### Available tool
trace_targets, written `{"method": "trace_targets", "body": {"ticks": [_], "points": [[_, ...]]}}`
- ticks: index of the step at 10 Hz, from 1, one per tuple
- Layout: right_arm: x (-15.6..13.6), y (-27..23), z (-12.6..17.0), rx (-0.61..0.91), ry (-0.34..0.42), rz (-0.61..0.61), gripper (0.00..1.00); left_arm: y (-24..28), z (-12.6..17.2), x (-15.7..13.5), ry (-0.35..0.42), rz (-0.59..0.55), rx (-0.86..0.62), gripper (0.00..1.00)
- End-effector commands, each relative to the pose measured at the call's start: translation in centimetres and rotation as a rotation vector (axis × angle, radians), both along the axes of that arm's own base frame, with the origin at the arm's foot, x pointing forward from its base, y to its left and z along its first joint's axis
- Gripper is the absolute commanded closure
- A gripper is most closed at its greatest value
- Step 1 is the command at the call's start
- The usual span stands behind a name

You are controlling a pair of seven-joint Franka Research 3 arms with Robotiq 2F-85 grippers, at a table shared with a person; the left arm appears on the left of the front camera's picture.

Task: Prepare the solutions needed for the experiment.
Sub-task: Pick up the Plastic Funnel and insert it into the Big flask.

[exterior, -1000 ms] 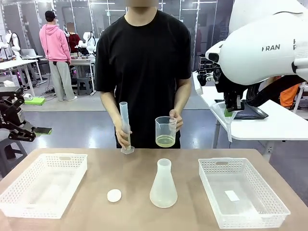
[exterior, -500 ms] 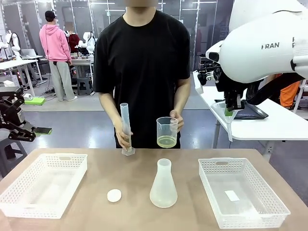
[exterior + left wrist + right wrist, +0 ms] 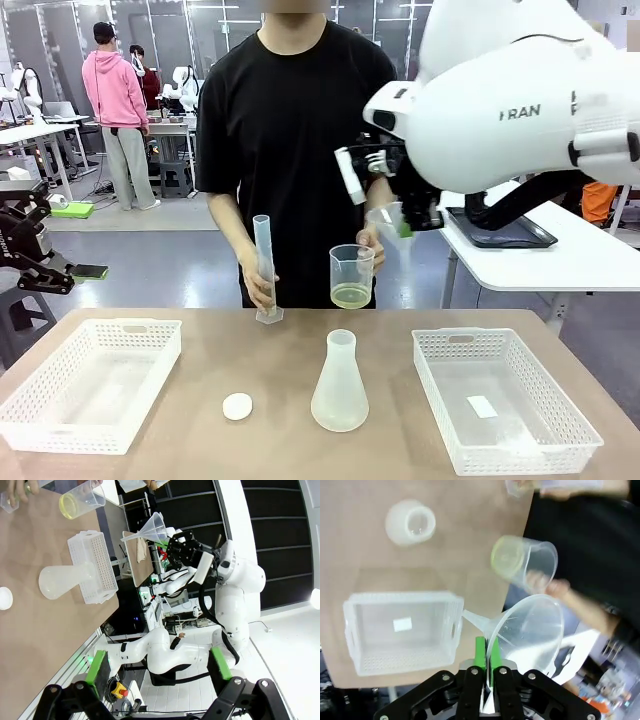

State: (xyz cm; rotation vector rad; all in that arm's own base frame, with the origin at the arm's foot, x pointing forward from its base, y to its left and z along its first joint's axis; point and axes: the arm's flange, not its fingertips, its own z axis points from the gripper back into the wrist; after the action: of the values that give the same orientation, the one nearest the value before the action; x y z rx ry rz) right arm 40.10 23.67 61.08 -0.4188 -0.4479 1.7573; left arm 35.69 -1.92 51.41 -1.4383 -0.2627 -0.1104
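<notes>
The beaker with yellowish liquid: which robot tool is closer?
Right. The right tool, gripping a funnel, hangs just up and right of the beaker; the left tool sits far off beyond the table's left side.

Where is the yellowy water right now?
Front view: the pale yellow-green liquid lies in the bottom of the clear plastic beaker in the person's hand, beyond the frosted conical flask and below the right tool's clear funnel.
</notes>
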Motion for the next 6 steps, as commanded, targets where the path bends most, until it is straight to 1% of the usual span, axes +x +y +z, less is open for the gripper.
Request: {"method": "trace_targets", "body": {"ticks": [1,2,3,5,6], "points": [[-0.5,1.3,-0.4,0.041,0.001,0.162,0.96,-0.1,0.1,-0.1,-0.009,-0.007,-0.017,0.00],[-1.2,2.3,-0.1,0.080,-0.015,0.236,0.96,-0.1,0.1,-0.1,-0.009,-0.007,-0.017,0.00],[-2.2,3.2,0.0,0.109,-0.010,0.286,0.96,-0.1,0.1,-0.1,-0.009,-0.007,-0.017,0.00],[-3.8,4.1,0.3,0.123,-0.021,0.337,0.96,-0.1,0.1,-0.1,-0.009,-0.007,-0.017,0.00],[-4.4,4.3,0.2,0.111,-0.020,0.344,0.96,-0.1,0.1,-0.1,-0.009,-0.007,-0.017,0.00]]}}
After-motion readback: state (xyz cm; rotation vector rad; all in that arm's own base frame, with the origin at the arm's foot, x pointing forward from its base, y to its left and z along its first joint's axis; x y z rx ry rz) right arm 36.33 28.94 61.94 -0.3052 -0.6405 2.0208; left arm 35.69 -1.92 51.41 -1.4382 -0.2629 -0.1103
